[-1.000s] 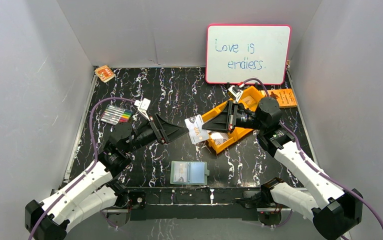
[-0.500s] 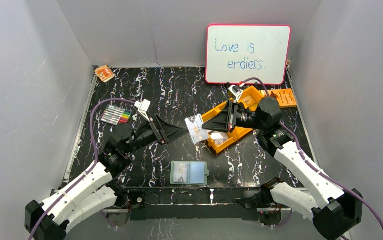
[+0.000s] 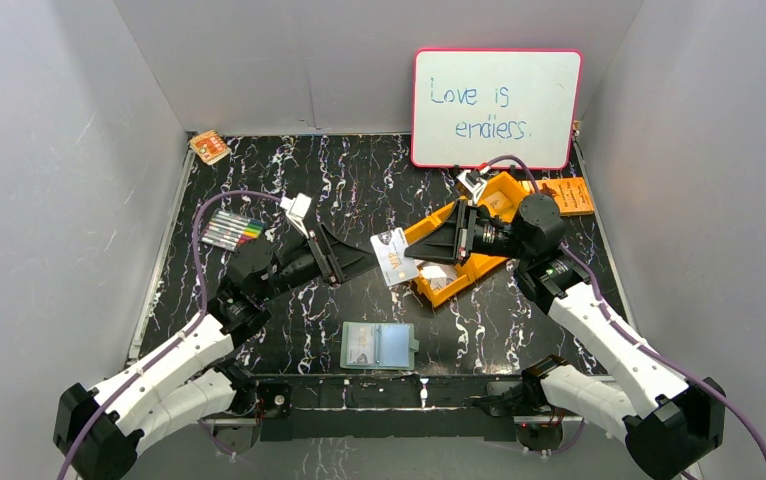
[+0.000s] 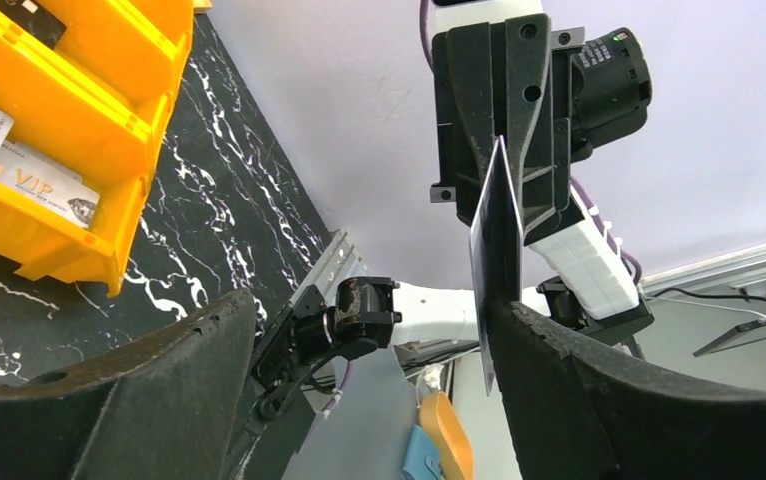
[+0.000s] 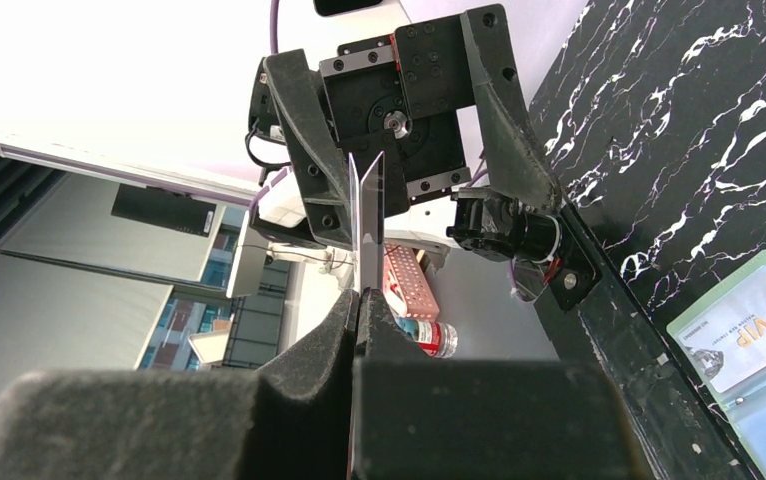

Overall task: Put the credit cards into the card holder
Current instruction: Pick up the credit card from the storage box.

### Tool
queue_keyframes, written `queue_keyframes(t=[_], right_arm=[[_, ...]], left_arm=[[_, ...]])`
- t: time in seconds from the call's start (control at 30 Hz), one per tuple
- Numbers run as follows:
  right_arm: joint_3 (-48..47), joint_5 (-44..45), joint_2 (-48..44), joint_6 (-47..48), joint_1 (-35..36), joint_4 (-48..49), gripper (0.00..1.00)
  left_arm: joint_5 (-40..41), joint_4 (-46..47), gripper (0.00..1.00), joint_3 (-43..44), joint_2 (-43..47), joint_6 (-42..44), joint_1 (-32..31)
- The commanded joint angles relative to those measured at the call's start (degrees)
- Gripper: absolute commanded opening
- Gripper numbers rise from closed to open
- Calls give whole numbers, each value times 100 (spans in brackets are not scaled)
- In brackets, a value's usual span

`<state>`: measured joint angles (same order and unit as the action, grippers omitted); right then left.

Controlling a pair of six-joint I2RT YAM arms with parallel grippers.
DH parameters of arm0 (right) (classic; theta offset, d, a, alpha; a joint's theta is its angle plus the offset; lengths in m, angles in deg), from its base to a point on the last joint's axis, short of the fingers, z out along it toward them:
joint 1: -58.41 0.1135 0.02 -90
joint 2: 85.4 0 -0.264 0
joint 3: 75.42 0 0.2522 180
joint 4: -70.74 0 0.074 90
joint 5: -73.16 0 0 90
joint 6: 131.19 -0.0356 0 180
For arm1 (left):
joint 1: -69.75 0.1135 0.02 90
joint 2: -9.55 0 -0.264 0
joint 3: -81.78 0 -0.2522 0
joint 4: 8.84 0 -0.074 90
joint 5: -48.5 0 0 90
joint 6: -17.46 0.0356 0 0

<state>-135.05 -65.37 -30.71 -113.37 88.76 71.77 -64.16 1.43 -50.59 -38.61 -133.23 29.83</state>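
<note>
Since the earlier frame the left arm has shifted its elbow and white wrist mount slightly towards the centre, but the left gripper (image 3: 364,262) stays about where it was, beside the thin, pale grey-white credit card (image 3: 396,258). The card itself has barely shifted. The right gripper (image 3: 414,255) pinches it tight by one end and holds it in the air beside the orange plastic compartment tray (image 3: 437,224). The left gripper's jaws stand wide and grip nothing. In the left wrist view the card's thin edge (image 4: 494,250) sits between them, just beside one finger (image 4: 599,400); contact cannot be told. The sage-green folding card holder (image 3: 377,345) lies open near the front edge of the black marbled table (image 3: 359,180), one card already in its left pocket. Bare tabletop separates it from the held card.
</note>
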Motion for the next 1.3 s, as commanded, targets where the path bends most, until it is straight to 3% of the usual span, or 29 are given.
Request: queue_keyframes(t=[0.0, 0.1, 0.17, 0.27, 0.73, 1.07, 1.27], right_arm=[[45, -105, -136, -40, 41, 380, 0], [146, -91, -137, -139, 59, 525, 0], [157, -78, -119, -140, 68, 552, 0], [202, -6, -118, -171, 68, 558, 0], [548, 232, -195, -403, 68, 700, 0], [787, 438, -325, -529, 68, 582, 0], [935, 536, -370, -616, 60, 596, 12]], left_arm=[[-176, 449, 80, 226, -109, -78, 2], [-343, 846, 73, 252, -220, -244, 6], [-447, 1036, 54, 267, -272, -335, 2], [-454, 1169, 42, 200, -232, -413, 2], [-392, 1889, 1, -53, -499, -849, 3], [-255, 2245, 0, -313, -623, -1273, 3], [-120, 2255, 0, -457, -609, -1398, 2]])
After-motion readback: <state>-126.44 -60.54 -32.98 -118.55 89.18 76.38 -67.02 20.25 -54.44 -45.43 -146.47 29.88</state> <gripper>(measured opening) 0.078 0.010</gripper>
